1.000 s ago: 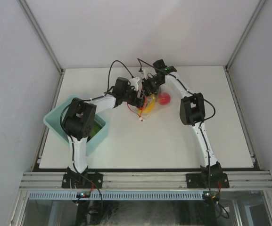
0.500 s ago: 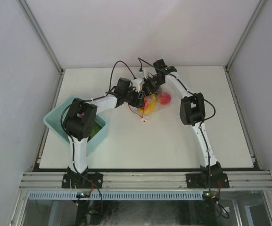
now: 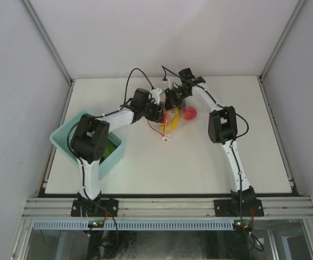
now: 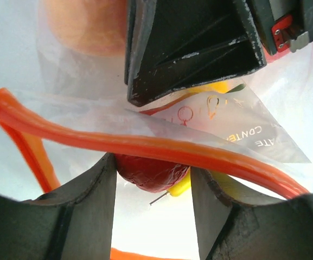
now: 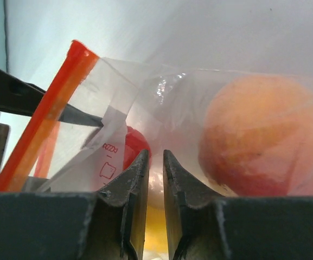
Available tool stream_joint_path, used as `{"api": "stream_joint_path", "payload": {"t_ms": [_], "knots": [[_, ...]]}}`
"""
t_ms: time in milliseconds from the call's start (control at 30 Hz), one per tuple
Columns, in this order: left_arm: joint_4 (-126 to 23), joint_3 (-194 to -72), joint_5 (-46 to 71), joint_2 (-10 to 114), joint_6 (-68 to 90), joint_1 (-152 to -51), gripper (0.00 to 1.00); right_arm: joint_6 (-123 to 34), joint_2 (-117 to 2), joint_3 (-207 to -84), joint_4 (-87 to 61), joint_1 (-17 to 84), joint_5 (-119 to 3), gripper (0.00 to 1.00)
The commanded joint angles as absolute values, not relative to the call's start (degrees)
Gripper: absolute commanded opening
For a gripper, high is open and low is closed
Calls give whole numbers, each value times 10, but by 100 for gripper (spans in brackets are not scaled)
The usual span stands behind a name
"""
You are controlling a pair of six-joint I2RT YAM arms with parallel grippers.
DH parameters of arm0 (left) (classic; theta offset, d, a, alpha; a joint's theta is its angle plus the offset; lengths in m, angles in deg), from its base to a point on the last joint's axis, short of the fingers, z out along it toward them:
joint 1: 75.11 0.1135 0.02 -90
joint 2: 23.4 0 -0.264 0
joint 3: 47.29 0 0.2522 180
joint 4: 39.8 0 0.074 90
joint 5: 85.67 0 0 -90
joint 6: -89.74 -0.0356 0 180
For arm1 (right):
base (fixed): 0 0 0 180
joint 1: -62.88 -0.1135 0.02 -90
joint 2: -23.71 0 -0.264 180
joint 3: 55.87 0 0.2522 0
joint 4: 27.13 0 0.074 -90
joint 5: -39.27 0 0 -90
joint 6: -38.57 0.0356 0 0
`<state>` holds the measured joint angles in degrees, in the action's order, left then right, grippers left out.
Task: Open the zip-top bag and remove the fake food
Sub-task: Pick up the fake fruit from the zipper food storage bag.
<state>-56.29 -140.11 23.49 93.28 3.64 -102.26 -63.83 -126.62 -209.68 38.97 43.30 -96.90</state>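
Top external view, from large to small. White table (image 3: 227,162), with light blue bin (image 3: 64,142) at near left, a green shape (image 3: 110,150) inside it, well apart from the work. At far centre, left gripper (image 3: 159,112) and right gripper (image 3: 173,99) close together at the zip-top bag (image 3: 180,117), with fake food inside: yellow banana (image 3: 172,119) and a round red fruit (image 3: 189,113).

Against one second ago, almost no travel of either arm. Only a small shift to the right of the bag's hanging end with the white slider (image 3: 167,139). Main change at the left fingers (image 4: 91,206): clearly narrower than before, closing in.

Left wrist view: red-orange zip strip (image 4: 145,143) across both fingers, and between them a dark red piece (image 4: 151,176) with some yellow behind. Fingers apart, one at each side of this piece. Cannot tell whether already pressing it or only the film.

Right wrist view: jaws nearly together, clenched, as it seems, on a fold of the clear film. Orange-peach fruit (image 5: 254,135) inside the bag, at the right.

Judged from this: mouth probably parted already, with the strip running in separate strands. Likely a grasp in progress, the right side keeping the lip. Banana, red fruit and orange-peach fruit not yet out.
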Motion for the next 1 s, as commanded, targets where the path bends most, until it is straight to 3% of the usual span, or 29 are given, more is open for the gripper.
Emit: {"api": "stream_joint_path", "payload": {"t_ms": [0,133,300,533,633,667,967], "knots": [[-587,-1402,206,887,51,-1025,39,-623,-1230,-2086,358,436,-963,16],[-626,-1416,170,884,76,-1024,43,-625,-1235,-2089,360,434,-959,17],[-651,-1414,137,874,83,-1025,56,-626,-1239,-2093,362,433,-960,17],[-615,-1396,142,867,61,-1025,78,-635,-1248,-2104,375,427,-964,16],[-604,-1391,148,864,44,-1044,98,-640,-1252,-2109,381,425,-968,17],[-598,-1387,149,861,37,-1046,100,-641,-1254,-2111,383,425,-969,16],[-530,-1353,190,849,-7,-1046,100,-651,-1263,-2121,400,421,-978,16]]}}
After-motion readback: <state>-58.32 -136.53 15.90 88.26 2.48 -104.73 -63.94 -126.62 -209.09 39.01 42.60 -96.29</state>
